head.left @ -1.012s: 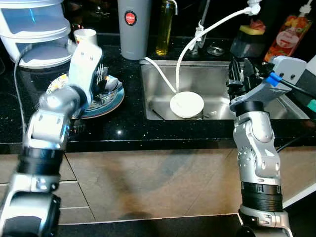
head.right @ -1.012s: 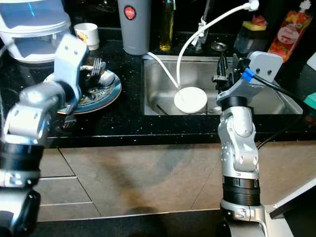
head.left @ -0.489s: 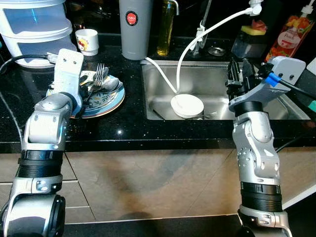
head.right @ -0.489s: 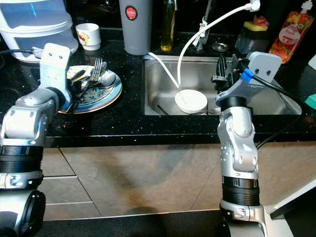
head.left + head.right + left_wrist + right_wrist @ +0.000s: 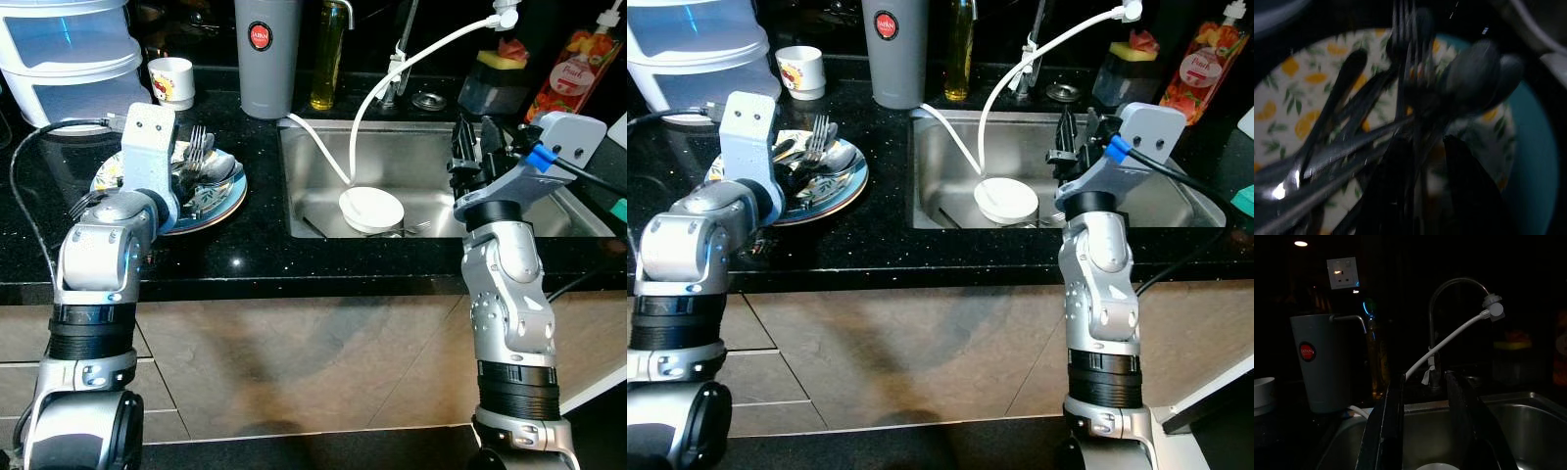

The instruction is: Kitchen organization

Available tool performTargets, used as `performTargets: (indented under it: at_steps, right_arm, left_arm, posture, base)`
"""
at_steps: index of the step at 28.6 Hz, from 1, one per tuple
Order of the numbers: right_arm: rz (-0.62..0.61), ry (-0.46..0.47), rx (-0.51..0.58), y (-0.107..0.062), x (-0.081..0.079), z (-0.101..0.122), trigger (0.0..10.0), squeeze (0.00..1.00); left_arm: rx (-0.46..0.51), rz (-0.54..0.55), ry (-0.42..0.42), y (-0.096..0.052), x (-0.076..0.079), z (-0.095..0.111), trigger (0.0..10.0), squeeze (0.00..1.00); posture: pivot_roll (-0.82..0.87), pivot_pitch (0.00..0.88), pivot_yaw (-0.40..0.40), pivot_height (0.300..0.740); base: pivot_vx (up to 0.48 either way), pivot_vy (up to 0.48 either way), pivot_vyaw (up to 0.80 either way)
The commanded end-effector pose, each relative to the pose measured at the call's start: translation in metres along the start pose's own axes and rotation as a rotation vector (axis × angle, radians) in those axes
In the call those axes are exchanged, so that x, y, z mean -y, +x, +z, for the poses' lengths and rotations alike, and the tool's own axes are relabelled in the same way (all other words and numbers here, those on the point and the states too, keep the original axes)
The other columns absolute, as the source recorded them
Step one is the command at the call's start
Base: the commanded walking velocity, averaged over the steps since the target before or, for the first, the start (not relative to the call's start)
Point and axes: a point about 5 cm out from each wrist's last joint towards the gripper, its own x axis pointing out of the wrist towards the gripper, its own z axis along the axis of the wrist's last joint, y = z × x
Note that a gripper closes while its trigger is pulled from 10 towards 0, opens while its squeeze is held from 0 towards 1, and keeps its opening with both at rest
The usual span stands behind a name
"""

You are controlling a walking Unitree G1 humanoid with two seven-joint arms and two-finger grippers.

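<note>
Now your black bench (image 5: 245, 245) carries a steel sink (image 5: 323, 186) holding a white bowl (image 5: 371, 208), right side up. Left of it sits a patterned plate (image 5: 217, 196) piled with cutlery (image 5: 818, 147). Your left gripper (image 5: 1422, 181) hovers low over that cutlery, jaws spread around a handle, not clamped. Your right gripper (image 5: 1422, 431) hangs above the sink's right part, jaws spread and holding nothing.
</note>
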Motion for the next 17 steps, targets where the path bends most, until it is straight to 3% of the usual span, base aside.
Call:
performTargets:
  at_steps: [1,5,6,7,8,14,17]
  right_arm:
    - [0.000,0.004,-0.007,0.000,0.001,-0.002,10.0,0.00]
    - [0.002,0.003,-0.006,0.001,0.001,-0.002,10.0,0.00]
    - [0.002,0.003,-0.006,0.001,0.001,-0.002,10.0,0.00]
    - [0.002,0.003,-0.006,0.001,0.001,-0.002,10.0,0.00]
    - [0.002,0.003,-0.006,0.001,0.001,-0.002,10.0,0.00]
    - [0.002,0.003,-0.005,0.002,0.002,-0.001,10.0,0.00]
    - [0.003,0.003,-0.004,0.002,0.002,-0.001,10.0,0.00]
  left_arm:
    - [-0.031,0.012,-0.013,0.000,-0.001,-0.006,4.9,0.00]
    - [-0.060,0.026,-0.032,0.001,-0.004,-0.014,4.8,0.00]
    - [-0.065,0.027,-0.035,0.001,-0.005,-0.015,4.1,0.00]
    - [-0.073,0.027,-0.039,0.001,-0.005,-0.017,4.1,0.00]
    - [-0.079,0.025,-0.041,0.002,-0.005,-0.018,0.0,0.00]
    - [-0.082,0.022,-0.047,0.001,-0.003,-0.018,0.0,0.00]
    - [-0.024,0.041,-0.041,0.000,-0.004,-0.009,0.0,0.00]
  posture:
    - [0.09,0.029,-0.031,0.740]
    - [0.09,0.028,-0.033,0.740]
    - [0.09,0.028,-0.033,0.740]
    - [0.09,0.028,-0.033,0.740]
    - [0.09,0.027,-0.034,0.740]
    - [0.09,0.027,-0.036,0.740]
    - [0.09,0.027,-0.038,0.740]
  base:
    - [0.000,0.000,0.00]
    - [0.000,0.000,0.00]
    - [0.000,0.000,0.00]
    - [0.000,0.000,0.00]
    - [0.000,0.000,0.00]
    - [0.000,0.000,0.00]
    - [0.000,0.000,0.00]
